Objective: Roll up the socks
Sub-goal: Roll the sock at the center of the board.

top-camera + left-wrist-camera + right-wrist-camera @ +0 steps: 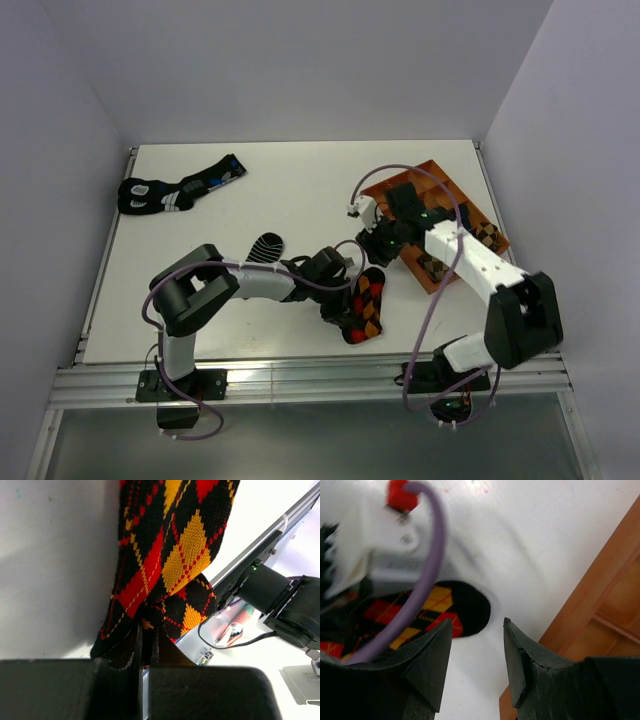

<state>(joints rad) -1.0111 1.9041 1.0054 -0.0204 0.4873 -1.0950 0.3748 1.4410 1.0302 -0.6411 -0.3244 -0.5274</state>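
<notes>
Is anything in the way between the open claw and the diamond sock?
Nothing lies on the table between the right gripper and the sock toe. A purple cable crosses over the rest of it.

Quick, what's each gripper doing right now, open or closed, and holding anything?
Left gripper: closed, pinching the argyle sock.
Right gripper: open, nothing between its fingers.
</notes>
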